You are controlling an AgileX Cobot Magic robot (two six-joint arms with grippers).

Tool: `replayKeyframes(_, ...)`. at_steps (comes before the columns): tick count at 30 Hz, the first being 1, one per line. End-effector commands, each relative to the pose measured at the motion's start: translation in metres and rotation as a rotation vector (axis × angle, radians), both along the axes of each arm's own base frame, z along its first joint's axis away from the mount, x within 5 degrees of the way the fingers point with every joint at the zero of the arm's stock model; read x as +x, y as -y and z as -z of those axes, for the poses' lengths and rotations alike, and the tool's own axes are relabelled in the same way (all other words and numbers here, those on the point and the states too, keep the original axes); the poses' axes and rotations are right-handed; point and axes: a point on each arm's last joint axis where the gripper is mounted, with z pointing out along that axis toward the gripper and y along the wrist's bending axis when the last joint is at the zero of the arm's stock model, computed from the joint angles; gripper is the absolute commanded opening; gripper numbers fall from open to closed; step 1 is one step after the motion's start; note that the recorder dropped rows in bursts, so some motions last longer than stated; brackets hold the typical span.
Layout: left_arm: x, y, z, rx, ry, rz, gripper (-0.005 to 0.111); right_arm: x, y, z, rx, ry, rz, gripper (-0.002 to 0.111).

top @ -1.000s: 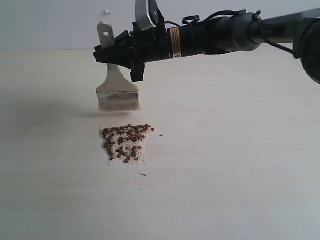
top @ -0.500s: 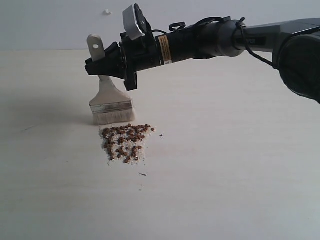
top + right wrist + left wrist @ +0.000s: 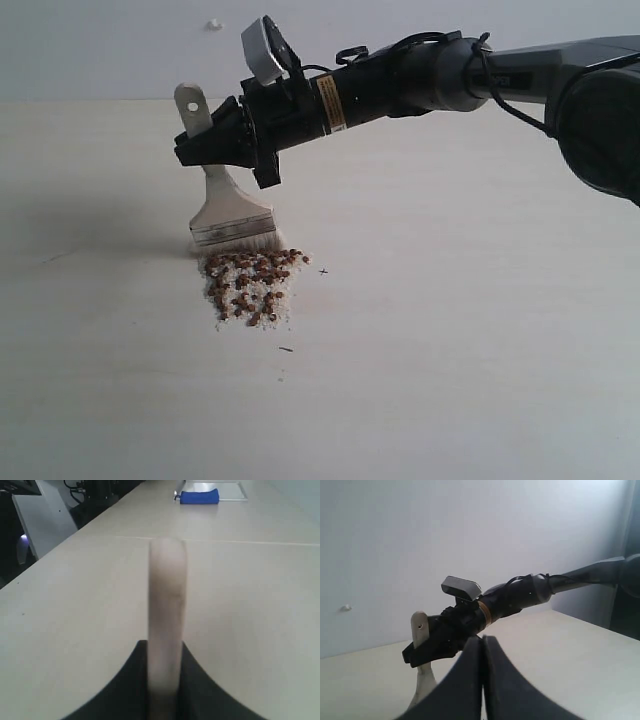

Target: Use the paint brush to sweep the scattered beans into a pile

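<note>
As the right gripper [image 3: 214,150] clamps the paint brush [image 3: 228,205], its jaws stand open only by the thickness of the handle, which fills the gap between them. In the right wrist view the handle [image 3: 167,600] appears edge-on, rising straight out from between the two dark fingers [image 3: 131,690], with wood touching both. The grip sits on the upper handle, below the hole at its end. That end projects above the gripper, while the wider lower handle, the metal ferrule [image 3: 231,232] and the bristles [image 3: 242,243] hang below it.

The brush is slightly tilted, with the handle end leaning toward the left of the exterior view. The bristle tips rest on the table [image 3: 480,350] and touch the far edge of the beans [image 3: 250,283]. The beans lie in one loose patch mixed with white grains [image 3: 281,304], on the near side of the brush. Two small dark specks lie just outside the patch.

The left gripper [image 3: 482,652] shows only in its own wrist view. Its jaws are pressed together with nothing between them, and it sits raised and apart from the brush, facing the right arm [image 3: 520,594]. A blue object [image 3: 199,496] lies on the far part of the table, well apart from the brush.
</note>
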Motion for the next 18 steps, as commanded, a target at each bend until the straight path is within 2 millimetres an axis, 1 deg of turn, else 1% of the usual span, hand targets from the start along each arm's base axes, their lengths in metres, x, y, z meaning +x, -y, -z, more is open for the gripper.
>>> replayKeyframes(1, 0.0, 0.0, 0.001, -0.008, -0.003, 0.002, 0.0, -0.002, 0.002, -0.007, -0.062, 0.016, -0.015, 0.0)
replayKeyframes(8, 0.0, 0.0, 0.001, -0.008, -0.003, 0.002, 0.0, -0.003, 0.003, -0.029, -0.049, 0.025, -0.005, 0.0)
replayKeyframes(16, 0.0, 0.0, 0.001, -0.008, -0.003, 0.002, 0.0, -0.004, 0.003, -0.032, -0.049, 0.012, 0.0, 0.0)
replayKeyframes(18, 0.0, 0.0, 0.001, -0.008, -0.003, 0.002, 0.0, -0.002, 0.003, -0.034, -0.02, 0.021, 0.009, 0.0)
